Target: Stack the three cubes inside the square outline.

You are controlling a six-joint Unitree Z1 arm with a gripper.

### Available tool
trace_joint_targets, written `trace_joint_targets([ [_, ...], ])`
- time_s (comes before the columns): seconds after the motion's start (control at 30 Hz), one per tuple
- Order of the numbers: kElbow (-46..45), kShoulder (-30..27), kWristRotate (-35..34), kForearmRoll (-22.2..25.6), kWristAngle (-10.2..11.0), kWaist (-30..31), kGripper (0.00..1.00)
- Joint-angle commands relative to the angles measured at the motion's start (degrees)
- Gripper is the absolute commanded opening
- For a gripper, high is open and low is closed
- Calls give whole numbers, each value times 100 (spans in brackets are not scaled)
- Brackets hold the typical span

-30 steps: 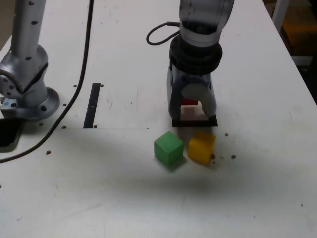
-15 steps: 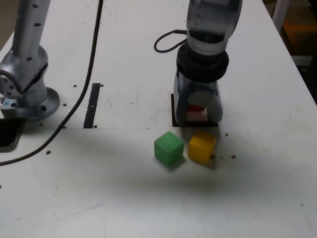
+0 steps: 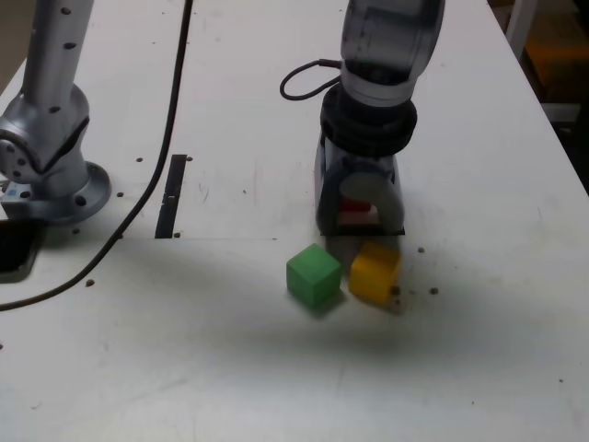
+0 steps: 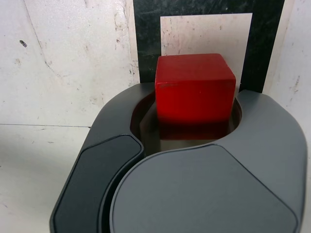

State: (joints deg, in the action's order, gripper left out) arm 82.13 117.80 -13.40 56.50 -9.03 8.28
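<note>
The white surface (image 3: 276, 368) looks the same as a second ago, and the arm's gripper (image 3: 359, 210) is still low over the square outline (image 4: 146, 43), only shifted a little. The red cube (image 4: 194, 90) sits inside the black outline between the fingers (image 4: 272, 131), but I cannot tell if they still squeeze it or have just let go. The green cube (image 3: 314, 275) and yellow cube (image 3: 375, 271) have not moved; they sit side by side just in front of the outline, and no writing shows anywhere.
</note>
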Motion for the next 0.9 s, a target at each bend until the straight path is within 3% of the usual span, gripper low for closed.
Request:
trace_joint_targets([
  [0.0, -9, -21, 63, 0, -47, -2, 63],
  [0.37, -3, -38, 172, -9, -59, -2, 69],
  [0.87, 186, -850, 169, 676, 470, 2, 73],
])
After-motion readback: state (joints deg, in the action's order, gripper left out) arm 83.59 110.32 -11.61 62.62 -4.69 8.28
